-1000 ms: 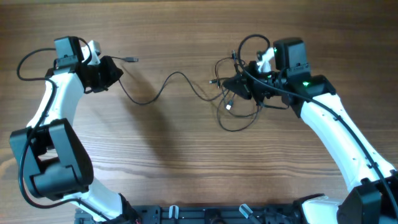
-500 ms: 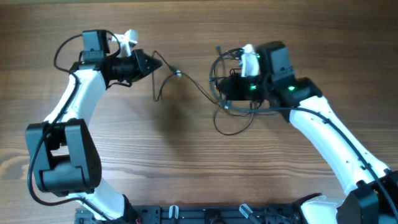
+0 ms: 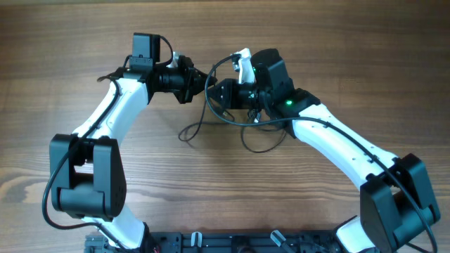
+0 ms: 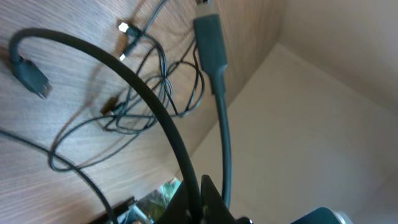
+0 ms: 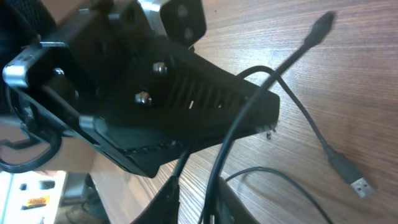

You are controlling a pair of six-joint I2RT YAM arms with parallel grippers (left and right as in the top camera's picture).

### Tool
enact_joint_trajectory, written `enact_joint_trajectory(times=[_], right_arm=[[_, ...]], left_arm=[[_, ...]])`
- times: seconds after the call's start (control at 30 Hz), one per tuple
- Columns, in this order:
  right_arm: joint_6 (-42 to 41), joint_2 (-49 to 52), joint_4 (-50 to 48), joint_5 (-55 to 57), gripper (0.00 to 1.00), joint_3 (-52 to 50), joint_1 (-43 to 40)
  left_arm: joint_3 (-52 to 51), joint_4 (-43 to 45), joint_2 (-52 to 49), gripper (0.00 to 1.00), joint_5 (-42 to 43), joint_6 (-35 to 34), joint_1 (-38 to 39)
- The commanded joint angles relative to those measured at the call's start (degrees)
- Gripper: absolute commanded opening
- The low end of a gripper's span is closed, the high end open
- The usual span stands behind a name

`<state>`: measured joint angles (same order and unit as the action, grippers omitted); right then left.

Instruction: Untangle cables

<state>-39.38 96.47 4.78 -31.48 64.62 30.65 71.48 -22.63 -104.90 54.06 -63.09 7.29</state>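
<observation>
The cables are thin black cords, partly knotted, lying under and between both grippers at the table's middle back. One slack strand hangs down to the left. My left gripper is shut on a cable strand, and its jaws pinch the strand in the left wrist view. The knotted part and loose plug ends lie on the wood beyond. My right gripper almost touches the left one. Its jaws are slightly open around cords running between the fingers.
The left gripper's black body fills the right wrist view just ahead of the right jaws. A USB plug and a small plug lie on the wooden table. Both white arms cross the table's middle.
Both arms swung inward until the grippers nearly meet. The strand stretched between them went slack and now droops in a loop. The bundle stayed about where it was as the right gripper moved left.
</observation>
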Motion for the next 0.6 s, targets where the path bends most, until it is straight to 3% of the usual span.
enact_joint_trajectory(times=[0.0, 0.23, 0.3, 0.4, 0.43, 0.47, 0.5, 0.57], right_arm=[[-7.41, 0.74, -0.72, -1.40, 0.25, 0.50, 0.11], [-7.08, 1.33, -0.44, 0.98, 0.28, 0.50, 1.77], [-7.06, 1.62, 1.73, 4.09, 0.06, 0.50, 1.75], [-3.67, 1.49, 3.74, 5.01, 0.05, 0.52, 1.20], [-2.21, 0.79, 4.83, 4.94, 0.05, 0.57, 0.17], [-1.18, -0.46, 6.05, 4.79, 0.04, 0.59, -1.51], [-0.09, -2.23, 7.02, 4.68, 0.05, 0.63, -3.28], [1.88, -7.45, 8.37, 4.46, 0.05, 1.16, -7.78]], left_arm=[[-0.24, 0.22, 0.33, 0.04, -3.63, -0.87, 0.42], [-0.24, 1.75, 0.33, 0.04, -4.72, -3.43, 2.56], [-0.24, 2.51, 0.33, 0.04, -4.70, -3.43, 2.73], [-0.24, 2.49, 0.33, 0.04, -4.70, -3.39, 2.67], [-0.24, 2.47, 0.33, 0.17, -5.16, -3.34, 2.67], [-0.24, 2.27, 0.33, 0.46, -6.60, -3.15, 2.67], [-0.24, 2.08, 0.33, 0.70, -7.98, -3.15, 2.67], [-0.24, 0.85, 0.33, 0.96, -11.32, -3.15, 2.67]])
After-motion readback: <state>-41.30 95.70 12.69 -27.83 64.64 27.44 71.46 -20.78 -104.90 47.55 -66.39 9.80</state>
